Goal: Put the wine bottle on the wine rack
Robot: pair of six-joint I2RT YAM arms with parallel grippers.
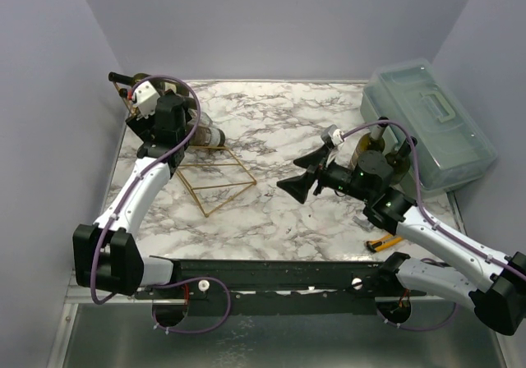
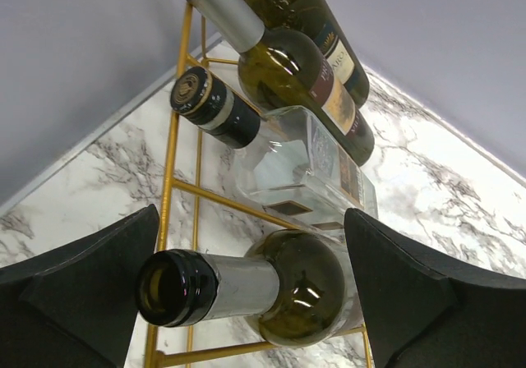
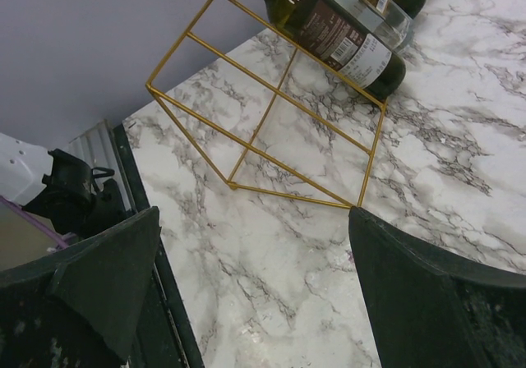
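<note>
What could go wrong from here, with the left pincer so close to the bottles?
1. The open left pincer straddles the nearest green bottle; pulling back askew could drag it off the thin rungs of the wine rack.
2. The bottles lie close together, so a nudge might roll it against the clear bottle.

Even, bright overhead light; soft shadows, glare spots on bottles (image 2: 296,64), wrist-cam fingers blurry.
</note>
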